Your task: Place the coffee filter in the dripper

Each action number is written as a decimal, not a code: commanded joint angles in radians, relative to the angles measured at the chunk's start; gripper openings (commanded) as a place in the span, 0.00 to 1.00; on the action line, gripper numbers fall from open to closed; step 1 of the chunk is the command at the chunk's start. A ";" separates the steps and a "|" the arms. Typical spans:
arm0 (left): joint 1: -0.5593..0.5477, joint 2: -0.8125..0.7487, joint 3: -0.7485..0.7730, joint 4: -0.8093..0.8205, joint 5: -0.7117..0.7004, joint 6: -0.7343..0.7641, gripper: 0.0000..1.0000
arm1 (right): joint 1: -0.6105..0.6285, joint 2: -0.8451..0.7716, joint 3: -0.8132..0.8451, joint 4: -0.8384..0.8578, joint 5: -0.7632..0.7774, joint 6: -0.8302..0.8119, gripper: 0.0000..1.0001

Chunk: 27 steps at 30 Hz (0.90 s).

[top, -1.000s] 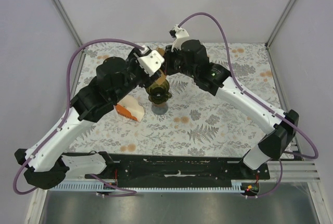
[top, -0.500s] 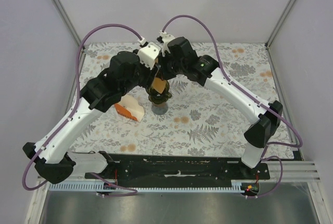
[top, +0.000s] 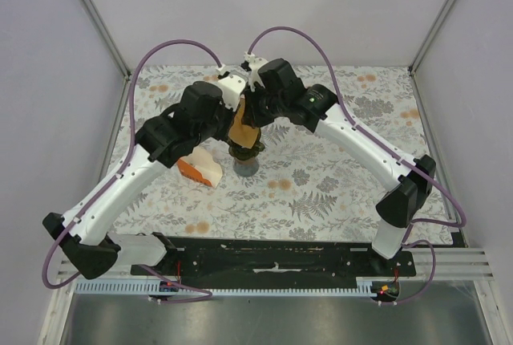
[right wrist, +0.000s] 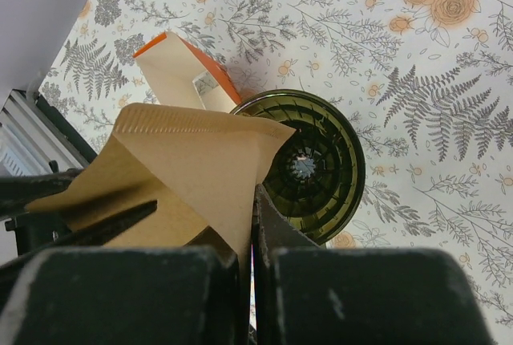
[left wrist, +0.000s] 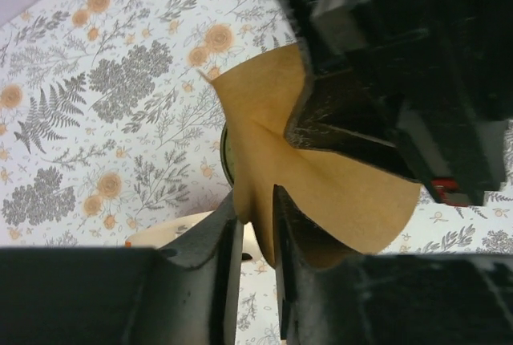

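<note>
Both arms reach to the far middle of the table (top: pixel 337 192), which has a floral cloth, and their wrists meet over the dripper (top: pixel 246 155). The coffee filter (top: pixel 244 134) hangs between them, off the table and just above the dripper's mouth.

The left gripper (left wrist: pixel 258 237) has its two fingers drawn close together, with a fold of the tan paper pinched in the narrow slot between them. From there the filter fans out up and to the right, and its far part is hidden behind the black body of the other arm.

The right gripper (right wrist: pixel 250 229) is clamped on the filter as well. Its fingers are pressed tight on one edge of the paper, and the sheet spreads away to the left with its crimped seam along the top.

In the right wrist view the dripper sits upright on a clear glass vessel with its mouth open. Its ribbed dark green inside is visible right down to the small bright hole at the bottom. One corner of the filter overlaps the rim in that view, but I cannot tell whether paper and rim touch. The filter is not seated in the cone.

The orange and white carton (right wrist: pixel 180 68) lies on the cloth just beside the dripper, to its left and a little nearer. Its pale open end faces up in the right wrist view. What it holds cannot be made out.
</note>
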 commanded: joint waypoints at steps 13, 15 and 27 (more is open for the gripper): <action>0.124 0.043 0.007 -0.046 0.162 -0.060 0.02 | -0.076 -0.004 -0.038 0.034 -0.143 -0.033 0.17; 0.137 0.060 0.007 -0.052 0.203 -0.061 0.02 | -0.080 -0.012 -0.042 0.034 -0.135 -0.039 0.21; 0.252 0.148 0.057 -0.109 0.346 -0.068 0.02 | -0.094 0.013 -0.072 0.061 -0.117 -0.062 0.01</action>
